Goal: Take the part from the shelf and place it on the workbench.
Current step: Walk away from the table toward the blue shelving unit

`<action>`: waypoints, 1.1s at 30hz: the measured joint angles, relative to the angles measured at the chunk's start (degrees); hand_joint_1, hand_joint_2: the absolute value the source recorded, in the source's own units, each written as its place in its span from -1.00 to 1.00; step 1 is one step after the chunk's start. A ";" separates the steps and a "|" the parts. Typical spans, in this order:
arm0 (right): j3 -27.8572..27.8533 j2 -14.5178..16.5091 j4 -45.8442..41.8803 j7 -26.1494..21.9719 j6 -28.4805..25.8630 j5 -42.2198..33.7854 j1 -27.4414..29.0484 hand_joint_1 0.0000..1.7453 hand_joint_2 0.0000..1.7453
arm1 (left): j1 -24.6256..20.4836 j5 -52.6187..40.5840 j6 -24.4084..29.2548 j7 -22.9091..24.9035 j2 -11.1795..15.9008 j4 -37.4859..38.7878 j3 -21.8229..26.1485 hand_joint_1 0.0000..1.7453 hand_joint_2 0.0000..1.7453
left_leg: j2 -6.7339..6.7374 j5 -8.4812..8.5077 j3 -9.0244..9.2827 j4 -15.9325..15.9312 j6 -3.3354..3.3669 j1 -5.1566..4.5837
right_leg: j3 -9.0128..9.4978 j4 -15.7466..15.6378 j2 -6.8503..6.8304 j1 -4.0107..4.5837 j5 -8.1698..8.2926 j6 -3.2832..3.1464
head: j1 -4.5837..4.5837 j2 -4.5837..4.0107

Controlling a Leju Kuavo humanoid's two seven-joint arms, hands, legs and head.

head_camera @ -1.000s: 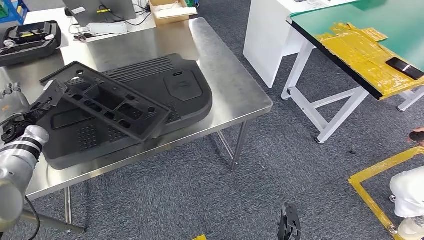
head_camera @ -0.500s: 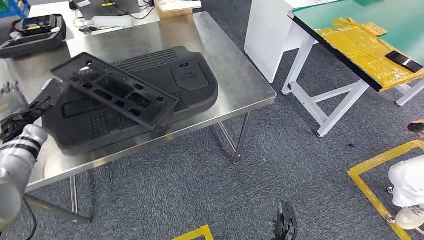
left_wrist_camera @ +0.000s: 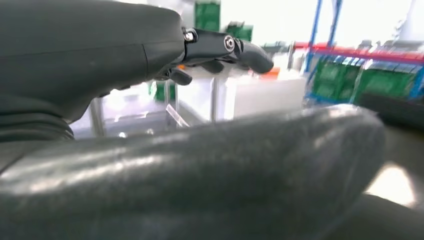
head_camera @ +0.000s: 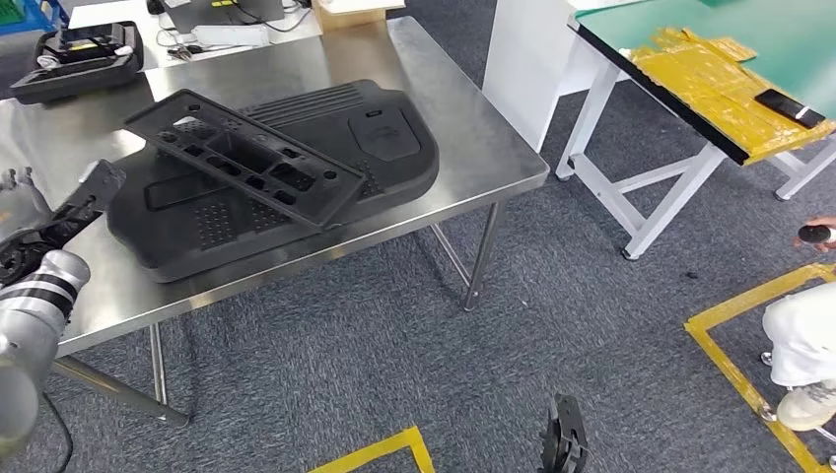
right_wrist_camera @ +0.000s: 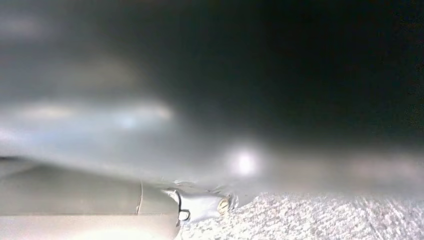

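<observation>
A flat black frame part (head_camera: 246, 158) with several cut-outs lies tilted on top of a large black moulded panel (head_camera: 384, 163), both on the steel workbench (head_camera: 473, 148). My left hand (head_camera: 69, 217) hovers over the bench's left end, a short way from the frame's near-left corner, fingers stretched out and holding nothing. In the left wrist view its dark fingers (left_wrist_camera: 225, 47) reach straight ahead above the thick thumb (left_wrist_camera: 200, 170). In the right wrist view a grey cover of my right hand (right_wrist_camera: 90, 200) hangs over carpet, blurred, with its fingers unclear.
A black tray (head_camera: 79, 64) and a monitor base with cables (head_camera: 217, 30) sit at the bench's far end. To the right stands a green-topped table (head_camera: 710, 74). A person in white (head_camera: 803, 340) sits at the right edge by yellow floor tape (head_camera: 730, 340).
The camera has swung, shifting the whole scene. My left hand, at the frame's corner a second ago, is now apart from it; the frame lies still on the panel.
</observation>
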 joint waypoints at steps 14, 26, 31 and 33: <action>-0.38 -0.18 -0.23 -0.03 -0.07 0.13 -0.21 -1.00 -1.00 | -0.14 -0.04 -0.09 -0.08 -0.08 -0.01 0.27 -1.00 -1.00 | 0.27 6.49 -6.87 -0.65 3.01 -1.46 | 5.92 1.64 -0.04 1.97 -7.61 -1.56 | 0.37 -0.01; -0.76 0.09 -0.25 -0.03 0.01 0.58 0.17 -1.00 -1.00 | 0.32 0.24 -0.67 -0.27 0.90 0.17 1.57 -1.00 -1.00 | 0.98 -0.67 -5.17 8.24 -0.17 -0.86 | 2.23 -1.04 -0.40 1.04 -1.54 -2.10 | 0.40 -0.01; -0.98 -0.14 -0.28 -0.03 0.01 0.75 0.19 -1.00 -1.00 | 0.61 2.37 -0.61 -1.84 1.56 0.19 3.21 -1.00 -1.00 | 0.72 -0.34 0.01 0.10 1.17 -1.09 | 0.32 0.41 -0.30 1.55 -0.56 -0.75 | 0.28 -0.01; -1.21 -0.17 -0.28 -0.03 0.01 0.91 0.27 -1.00 -1.00 | 0.83 4.05 -0.56 -3.10 2.01 0.20 4.32 -1.00 -1.00 | 0.79 0.27 -0.72 -0.05 2.31 -1.01 | -0.58 0.99 -0.21 1.41 -0.90 -0.32 | 0.39 -0.01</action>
